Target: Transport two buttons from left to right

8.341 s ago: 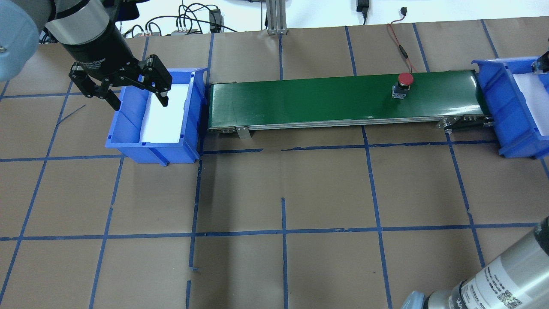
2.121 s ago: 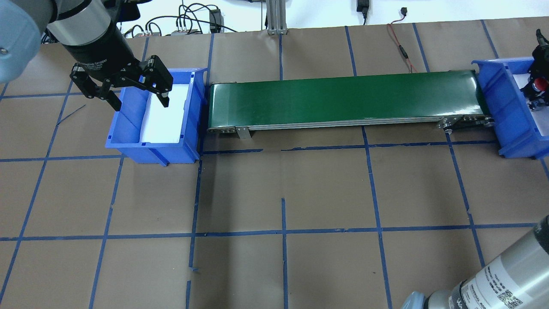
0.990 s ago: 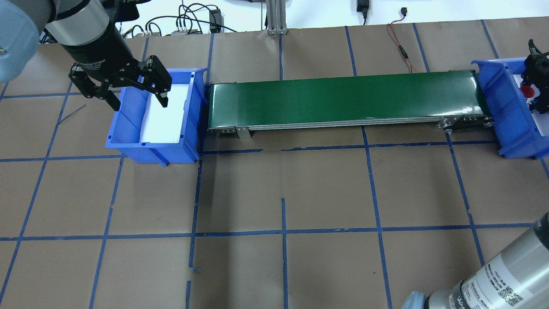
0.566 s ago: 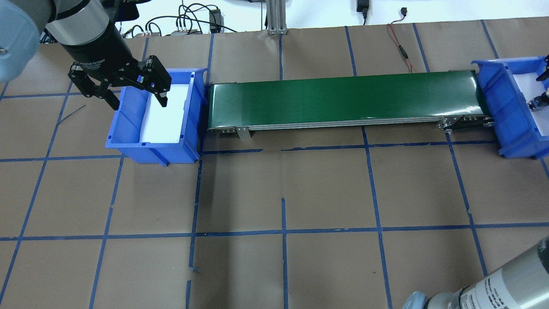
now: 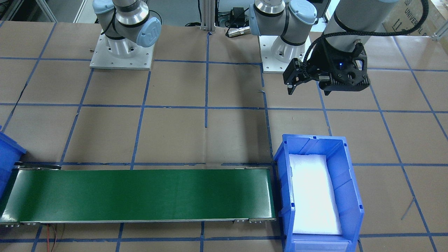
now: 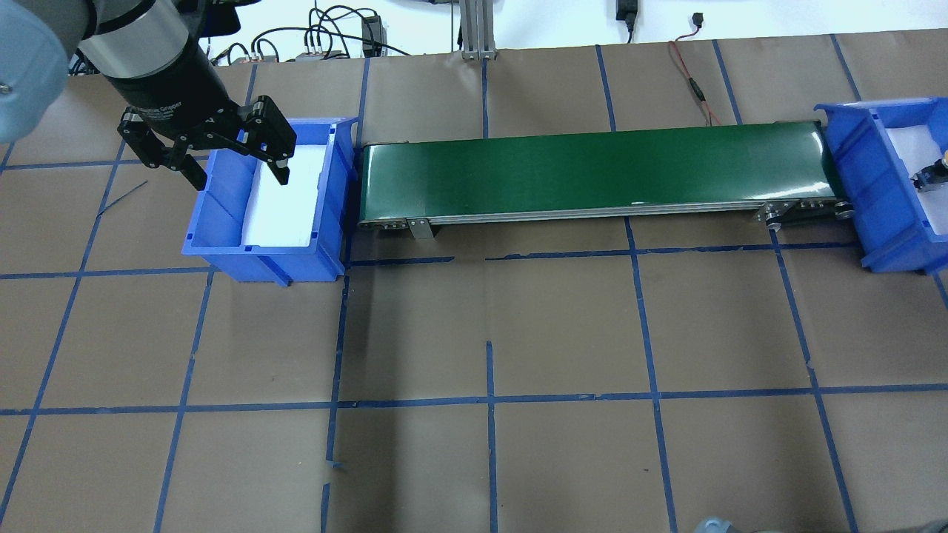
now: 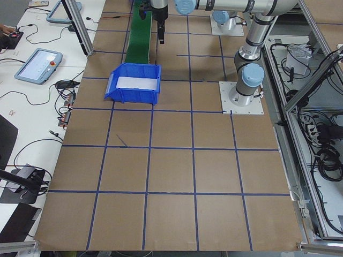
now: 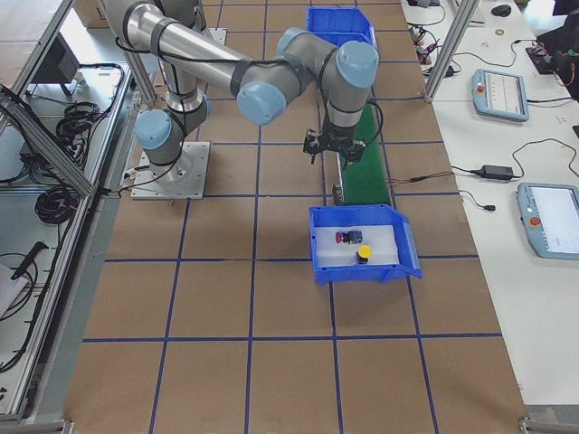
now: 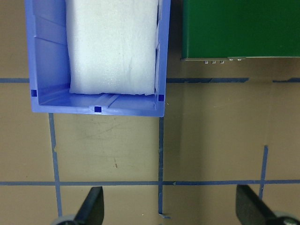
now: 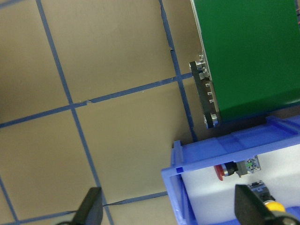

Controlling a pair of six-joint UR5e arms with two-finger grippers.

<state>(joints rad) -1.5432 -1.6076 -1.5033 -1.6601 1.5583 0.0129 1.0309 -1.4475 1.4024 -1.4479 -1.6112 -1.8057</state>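
Both buttons rest on the white foam inside the right blue bin (image 10: 220, 147). The red button (image 10: 230, 169) lies on its side, and the yellow button (image 10: 271, 204) is beside it. Both also show in the exterior right view, red (image 8: 346, 238) and yellow (image 8: 363, 254). My right gripper (image 10: 168, 207) is open and empty. It hangs above the table beside the conveyor's right end (image 8: 333, 152), off to the side of that bin. My left gripper (image 6: 241, 175) is open and empty above the table beside the left blue bin (image 6: 222, 222), which holds only white foam.
The green conveyor belt (image 6: 592, 174) runs between the two bins with nothing on it. Brown paper with blue tape lines covers the table (image 6: 489, 333). Cables lie along the far edge (image 6: 333, 33). A red wire (image 6: 692, 81) runs to the conveyor.
The red button rode the belt to the right. My right gripper carried it into the right bin, let go, and withdrew out of the overhead view. The left arm has stayed still.
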